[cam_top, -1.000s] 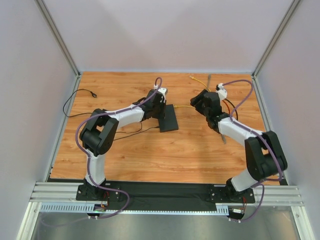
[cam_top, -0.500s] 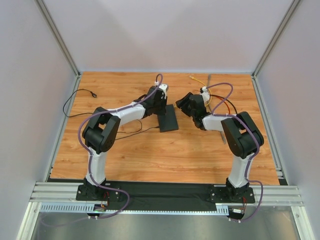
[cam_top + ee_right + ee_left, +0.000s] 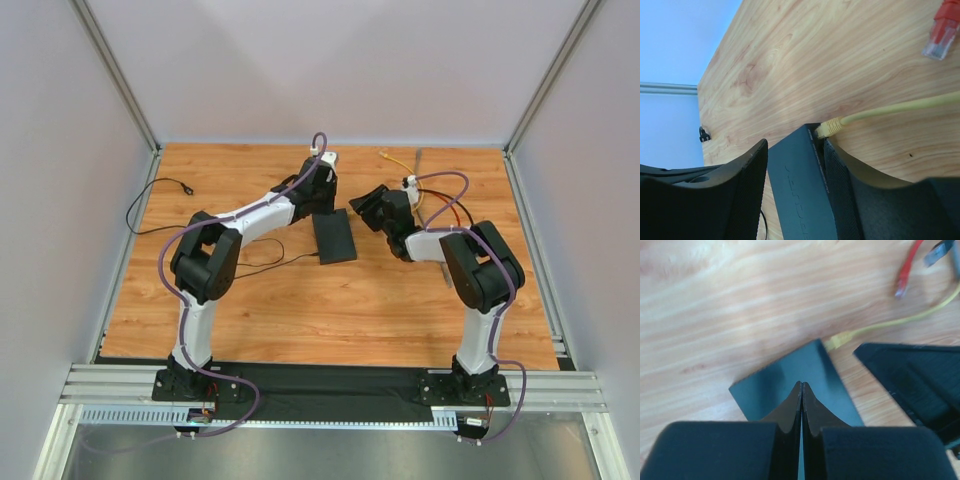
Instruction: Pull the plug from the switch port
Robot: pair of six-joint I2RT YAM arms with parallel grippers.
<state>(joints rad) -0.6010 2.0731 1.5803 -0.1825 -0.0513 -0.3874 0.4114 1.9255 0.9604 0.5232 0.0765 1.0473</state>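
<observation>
Where the switch [image 3: 800, 195] has its port [image 3: 816, 134], the plug [image 3: 828, 128] sits inside.

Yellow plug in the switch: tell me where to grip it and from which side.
Grip the plug by its stubby boot where it enters the switch, not by the thin cable. Come from the cable side, pinching its two flanks: it juts straight out of the switch's edge, so a pull along the cable should free it.
</observation>
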